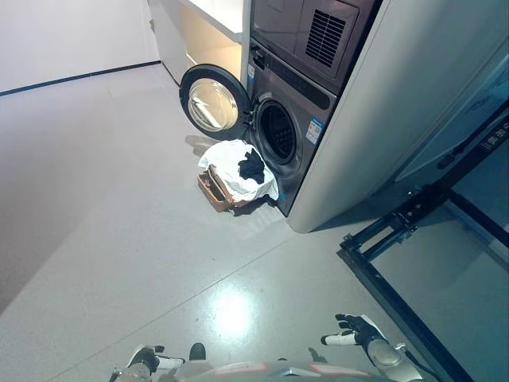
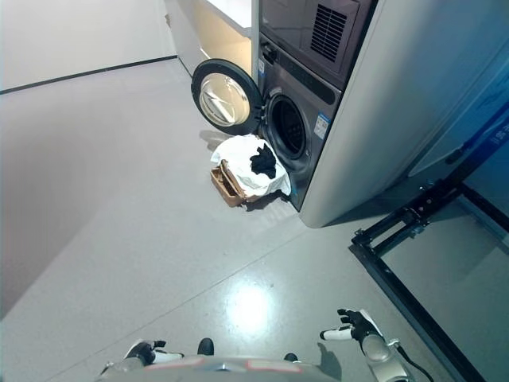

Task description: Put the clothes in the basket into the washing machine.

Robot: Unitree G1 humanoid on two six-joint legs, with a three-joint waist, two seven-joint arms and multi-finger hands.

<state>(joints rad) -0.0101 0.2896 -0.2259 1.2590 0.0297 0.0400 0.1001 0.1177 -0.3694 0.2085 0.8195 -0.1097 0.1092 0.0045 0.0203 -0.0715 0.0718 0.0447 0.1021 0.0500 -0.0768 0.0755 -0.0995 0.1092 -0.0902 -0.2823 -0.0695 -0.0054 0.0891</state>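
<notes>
1. Basket [image 1: 213, 191] sits far ahead on the floor, just before the washing machine [image 1: 298, 135], whose door [image 1: 213, 103] is open.
2. I see white cloth [image 1: 231, 163] and a black garment [image 1: 252, 166] heaped in it.
3. My right hand [image 1: 355, 329] hangs near, fingers spread, empty.
4. My left hand [image 1: 147, 360] shows low left; its fingers I cannot tell.

Pale laundry corner in front of you, hard floor under bright overhead light.
You're looking down on a smooth grey floor [image 1: 119, 223] with a round glare patch [image 1: 231, 310]; a white wall [image 1: 64, 36] with dark skirting runs behind, and a black metal frame [image 1: 413, 239] lies at right.
</notes>
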